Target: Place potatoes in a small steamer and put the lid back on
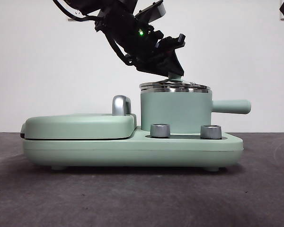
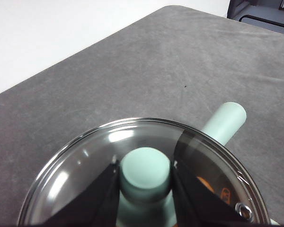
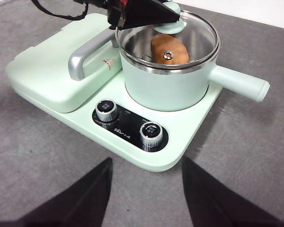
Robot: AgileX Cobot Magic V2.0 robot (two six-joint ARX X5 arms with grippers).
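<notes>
The mint-green small steamer [image 1: 175, 111] stands on the right half of its base, side handle [image 2: 225, 122] sticking out. The clear glass lid [image 1: 175, 87] lies flat on the steel rim. My left gripper [image 2: 146, 178] comes down from above and is shut on the lid's green knob [image 2: 146, 170], one jaw on each side. Through the glass the orange-brown potato [image 3: 169, 48] lies inside the pot. My right gripper [image 3: 146, 189] hangs open and empty over the table in front of the cooker, well away from the steamer [image 3: 165, 87].
A flat green grill cover [image 1: 80, 125] with a chrome handle [image 1: 121, 105] fills the base's left half. Two metal dials [image 3: 150, 132] sit on the base's front panel. Grey table [image 1: 132, 198] surrounds the cooker.
</notes>
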